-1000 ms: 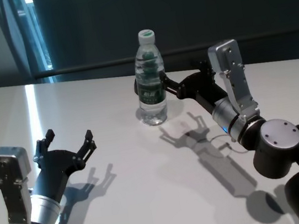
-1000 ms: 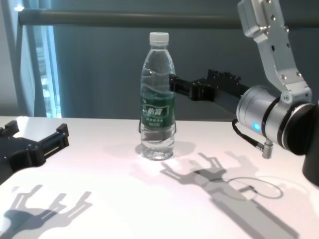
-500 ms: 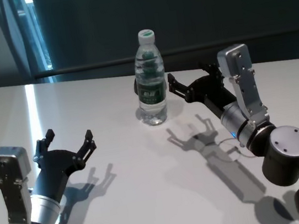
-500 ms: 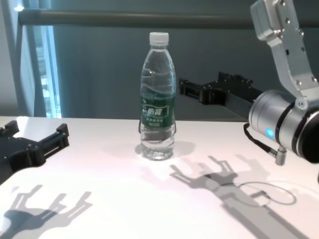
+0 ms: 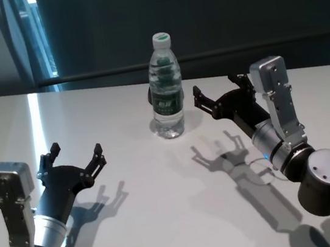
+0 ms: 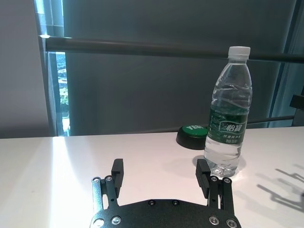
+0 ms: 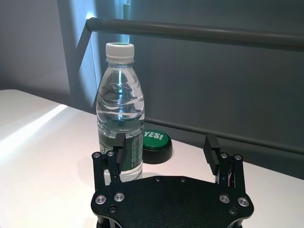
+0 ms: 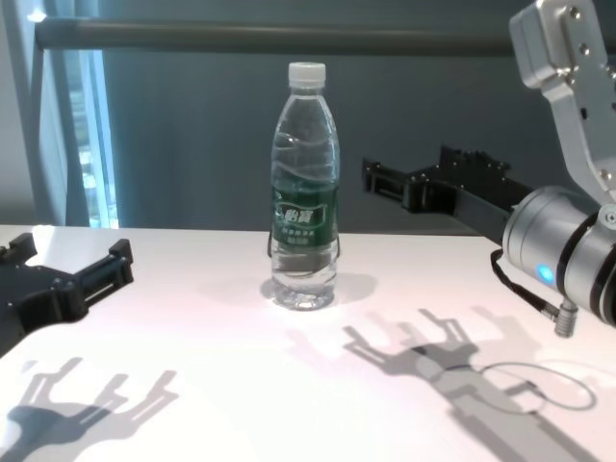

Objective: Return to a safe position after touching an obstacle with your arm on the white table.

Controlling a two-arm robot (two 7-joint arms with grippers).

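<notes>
**Right gripper clear of bottle; both arms above the surface**

The bottle (image 5: 165, 86) stands upright on the white surface (image 5: 161, 185), near the far edge and roughly midway along it. Its white cap is on and its dark green label band faces the robot.

The right gripper (image 5: 222, 93) hovers above the surface just beside the bottle, on the robot's right, level with the label band. Its fingers are spread apart and hold nothing. A visible gap separates the nearest fingertip from the bottle wall in the head and chest views. In the right wrist view one finger (image 7: 118, 145) overlaps the bottle outline, so contact cannot be judged from that view alone.

The left gripper (image 5: 74, 157) is parked above the surface toward the near-left corner, well apart from the bottle. Its fingers are also spread apart and hold nothing.

Hidden or unclear items:
- A round black base with a green top (image 7: 155, 137) sits on the surface behind the bottle, toward the far edge. The bottle covers most of it in the head view; the chest view shows only its dark edges on both sides of the bottle.
- The left gripper is cut off at the frame edge in the chest view (image 8: 58, 279).
- The right arm's lower links run out of frame in the head and chest views.
</notes>
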